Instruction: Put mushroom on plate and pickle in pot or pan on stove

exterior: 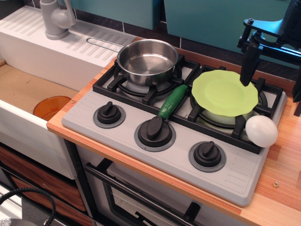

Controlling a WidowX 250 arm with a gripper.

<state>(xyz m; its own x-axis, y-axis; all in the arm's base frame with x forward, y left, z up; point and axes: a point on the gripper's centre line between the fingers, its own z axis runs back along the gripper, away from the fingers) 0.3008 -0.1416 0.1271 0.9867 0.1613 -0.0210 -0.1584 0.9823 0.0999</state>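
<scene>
Mushroom point(261, 130) lies at the stove's point(155, 160) right edge beside an empty plate point(225, 92), pickle point(173, 101) between burners near the empty pot point(147, 61), so neither step looks begun, and the fingers point(248, 66), hanging over the plate, their state untellable, must probably drop to the mushroom.

The pot point(147, 61) is polished steel, mirror-bright inside, with a thin wire handle. The plate point(225, 92) looks like matt lime plastic; the mushroom point(261, 131) cap is smooth white with a soft sheen. The pickle point(172, 101) is glossy green. The stove point(155, 155) is matt grey plastic with black knobs and grates. The desk point(282, 197) is light grained wood.
</scene>
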